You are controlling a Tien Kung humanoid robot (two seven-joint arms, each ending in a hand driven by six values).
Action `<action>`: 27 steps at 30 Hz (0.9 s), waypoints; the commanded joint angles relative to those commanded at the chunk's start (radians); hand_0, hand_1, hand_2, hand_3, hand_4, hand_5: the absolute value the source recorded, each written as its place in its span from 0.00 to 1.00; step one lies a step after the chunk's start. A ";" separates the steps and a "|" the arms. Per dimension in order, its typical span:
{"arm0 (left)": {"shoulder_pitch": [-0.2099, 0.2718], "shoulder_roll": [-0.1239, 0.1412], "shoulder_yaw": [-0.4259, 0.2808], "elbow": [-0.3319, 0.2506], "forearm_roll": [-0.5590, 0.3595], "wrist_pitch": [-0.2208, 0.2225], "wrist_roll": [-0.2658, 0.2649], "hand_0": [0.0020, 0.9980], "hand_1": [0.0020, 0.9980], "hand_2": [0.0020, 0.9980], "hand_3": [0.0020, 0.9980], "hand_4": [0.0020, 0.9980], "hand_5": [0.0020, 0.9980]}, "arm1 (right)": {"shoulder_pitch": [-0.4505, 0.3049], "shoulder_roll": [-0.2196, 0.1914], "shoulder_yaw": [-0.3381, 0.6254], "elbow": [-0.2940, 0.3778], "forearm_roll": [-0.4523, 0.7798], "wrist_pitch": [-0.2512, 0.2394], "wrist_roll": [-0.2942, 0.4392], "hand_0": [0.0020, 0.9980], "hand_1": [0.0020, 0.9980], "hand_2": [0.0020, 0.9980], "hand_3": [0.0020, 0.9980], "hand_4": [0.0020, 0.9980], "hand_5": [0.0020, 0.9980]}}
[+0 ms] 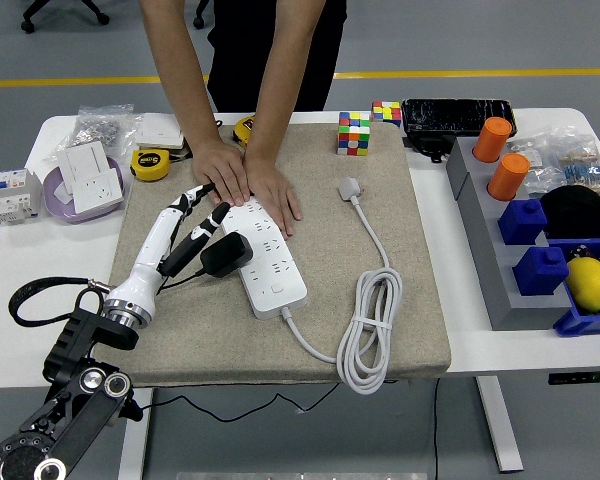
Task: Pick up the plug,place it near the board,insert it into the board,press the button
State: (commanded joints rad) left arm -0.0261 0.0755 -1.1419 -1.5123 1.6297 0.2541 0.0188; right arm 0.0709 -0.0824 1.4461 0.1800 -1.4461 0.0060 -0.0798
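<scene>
Head view: robot's white left hand [185, 232] reaches up over tan cloth mat [180, 330], fingers stretched out straight, holding nothing. Black chunky plug [226, 254] sits at left edge of long white power board [265, 255], touching it (plugged in or only resting, cannot tell). Person's two hands [245, 180] press flat on board's far end. Board's own white cord [368, 330] lies coiled to right.
</scene>
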 joint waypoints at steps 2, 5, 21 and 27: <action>0.020 0.008 0.021 -0.019 -0.016 -0.005 0.001 0.99 1.00 0.98 0.93 1.00 1.00 | 0.000 0.000 0.000 0.000 0.001 0.000 0.000 0.88 0.73 0.72 0.72 1.00 0.68; 0.038 0.016 0.039 -0.030 -0.019 -0.013 0.005 0.99 1.00 0.98 0.93 1.00 1.00 | 0.000 0.000 -0.001 0.000 0.003 0.000 0.001 0.88 0.73 0.72 0.72 1.00 0.68; 0.008 0.025 0.107 0.026 0.126 -0.057 0.044 1.00 0.98 0.95 0.91 1.00 1.00 | -0.002 -0.001 0.006 0.000 -0.004 0.000 0.000 0.88 0.73 0.72 0.72 1.00 0.68; -0.018 0.024 0.133 0.039 0.217 -0.078 0.072 1.00 0.97 0.94 0.92 1.00 1.00 | 0.001 -0.001 -0.002 0.000 0.003 -0.001 0.002 0.88 0.73 0.72 0.72 1.00 0.68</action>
State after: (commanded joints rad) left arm -0.0443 0.0992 -1.0090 -1.4733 1.8465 0.1760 0.0911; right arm 0.0719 -0.0837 1.4446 0.1800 -1.4427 0.0050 -0.0781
